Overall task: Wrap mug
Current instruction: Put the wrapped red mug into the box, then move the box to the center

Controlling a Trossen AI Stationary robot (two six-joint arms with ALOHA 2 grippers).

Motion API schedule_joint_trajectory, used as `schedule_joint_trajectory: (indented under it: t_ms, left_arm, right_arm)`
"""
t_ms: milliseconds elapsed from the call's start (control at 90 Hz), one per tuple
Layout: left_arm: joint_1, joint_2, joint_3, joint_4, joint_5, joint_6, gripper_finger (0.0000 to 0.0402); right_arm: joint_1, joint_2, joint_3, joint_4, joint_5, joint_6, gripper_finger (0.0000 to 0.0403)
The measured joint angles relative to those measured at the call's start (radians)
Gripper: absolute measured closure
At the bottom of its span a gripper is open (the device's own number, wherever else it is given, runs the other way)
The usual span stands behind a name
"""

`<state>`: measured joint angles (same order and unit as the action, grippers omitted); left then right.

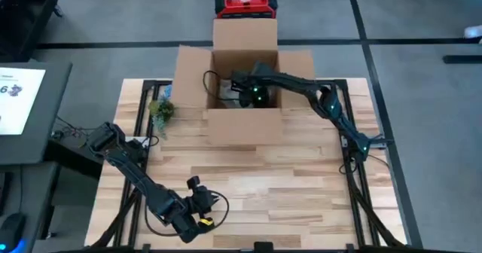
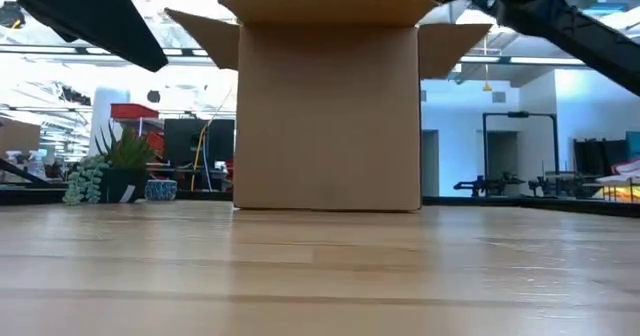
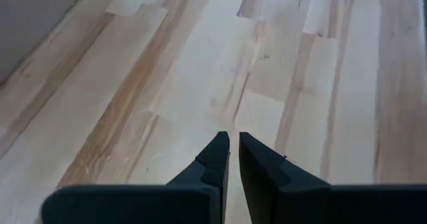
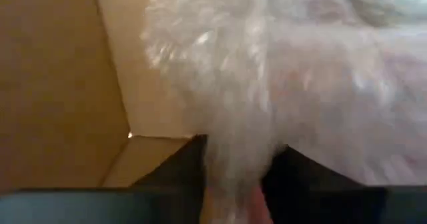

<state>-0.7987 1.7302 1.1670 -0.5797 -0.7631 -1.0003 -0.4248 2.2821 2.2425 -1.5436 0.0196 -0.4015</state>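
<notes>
step: right gripper (image 4: 233,177) inside cardboard box (image 1: 245,121), jaws pinching bubble wrap (image 4: 300,71) | left gripper (image 3: 232,159) closed, idle | next: likely release wrap

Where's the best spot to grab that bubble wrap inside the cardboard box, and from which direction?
Judging by the views, grip a bunched fold of the bubble wrap, coming straight down through the open top of the box. Its walls block any sideways approach. The right pincer is already in there, shut on such a fold.

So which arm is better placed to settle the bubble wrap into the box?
Right: its tool is inside the box, shut on the bubble wrap. The left tool rests shut over bare table.
</notes>
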Motion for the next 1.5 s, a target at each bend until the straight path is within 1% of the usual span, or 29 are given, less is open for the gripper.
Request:
schedule_joint_trajectory:
  t_ms: [89, 189, 322, 422, 489, 567, 611, 689, 789, 844, 956, 1011, 1056, 1100, 1156, 1278, 1311, 1378, 1422, 1456, 1500]
  left_arm:
    - [-0.004, -0.003, 0.000, -0.002, 0.002, -0.018, 0.0387]
    - [-0.009, -0.004, 0.000, -0.022, 0.017, -0.065, 0.0387]
    - [-0.009, -0.001, -0.010, -0.108, 0.079, -0.227, 0.0387]
    - [-0.009, 0.004, -0.063, -0.180, 0.078, -0.311, 0.0387]
    - [-0.008, 0.004, -0.103, -0.233, 0.075, -0.374, 0.0389]
    - [-0.008, 0.005, -0.143, -0.333, 0.072, -0.483, 0.0397]
    - [-0.008, 0.006, -0.155, -0.392, 0.067, -0.533, 0.0399]
    - [-0.013, 0.006, -0.159, -0.437, 0.033, -0.584, 0.0400]
    - [-0.035, 0.006, -0.134, -0.464, -0.032, -0.553, 0.0401]
    - [-0.048, 0.005, -0.109, -0.454, -0.068, -0.521, 0.0401]
    - [-0.066, 0.005, -0.072, -0.431, -0.104, -0.450, 0.0401]
    - [-0.073, 0.005, -0.063, -0.405, -0.107, -0.415, 0.0401]
    - [-0.077, 0.005, -0.061, -0.390, -0.107, -0.396, 0.0401]
    - [-0.078, 0.005, -0.060, -0.376, -0.106, -0.384, 0.0401]
    - [-0.078, 0.005, -0.059, -0.344, -0.106, -0.374, 0.0401]
    - [-0.078, 0.005, -0.058, -0.275, -0.107, -0.362, 0.0401]
    - [-0.078, 0.005, -0.058, -0.254, -0.107, -0.350, 0.0401]
    - [-0.078, 0.005, -0.058, -0.213, -0.107, -0.325, 0.0401]
    - [-0.078, 0.005, -0.058, -0.182, -0.107, -0.317, 0.0401]
    - [-0.078, 0.005, -0.053, -0.159, -0.106, -0.317, 0.0401]
    - [-0.083, 0.005, -0.039, -0.125, -0.107, -0.310, 0.0401]
  right_arm:
    - [0.002, -0.081, 0.000, 0.006, 0.001, 0.011, 0.0214]
    - [0.012, -0.187, 0.000, 0.017, 0.007, 0.046, 0.0184]
    - [0.042, -0.363, 0.001, 0.017, 0.006, 0.106, 0.0172]
    - [0.091, -0.489, 0.002, 0.008, -0.007, 0.173, 0.0173]
    - [0.145, -0.564, 0.002, -0.013, -0.045, 0.220, 0.0175]
    - [0.242, -0.635, -0.007, -0.025, -0.072, 0.290, 0.0177]
    - [0.308, -0.679, -0.041, -0.020, -0.073, 0.314, 0.0177]
    - [0.459, -0.746, -0.134, 0.018, -0.053, 0.347, 0.0177]
    - [0.672, -0.810, -0.300, 0.132, 0.113, 0.397, 0.0177]
    - [0.797, -0.831, -0.399, 0.196, 0.251, 0.426, 0.0177]
    - [1.005, -0.834, -0.582, 0.338, 0.624, 0.459, 0.0177]
    - [1.077, -0.815, -0.658, 0.410, 0.821, 0.449, 0.0177]
    - [1.110, -0.788, -0.713, 0.465, 0.964, 0.429, 0.0177]
    - [1.127, -0.758, -0.759, 0.519, 1.077, 0.395, 0.0178]
    - [1.126, -0.710, -0.804, 0.589, 1.168, 0.345, 0.0178]
    - [1.075, -0.588, -0.828, 0.664, 1.234, 0.233, 0.0178]
    - [1.054, -0.554, -0.828, 0.672, 1.281, 0.214, 0.0178]
    - [1.007, -0.499, -0.829, 0.672, 1.421, 0.209, 0.0178]
    - [0.971, -0.474, -0.829, 0.663, 1.492, 0.213, 0.0178]
    - [0.945, -0.462, -0.829, 0.650, 1.511, 0.215, 0.0178]
    - [0.908, -0.449, -0.828, 0.646, 1.507, 0.216, 0.0179]
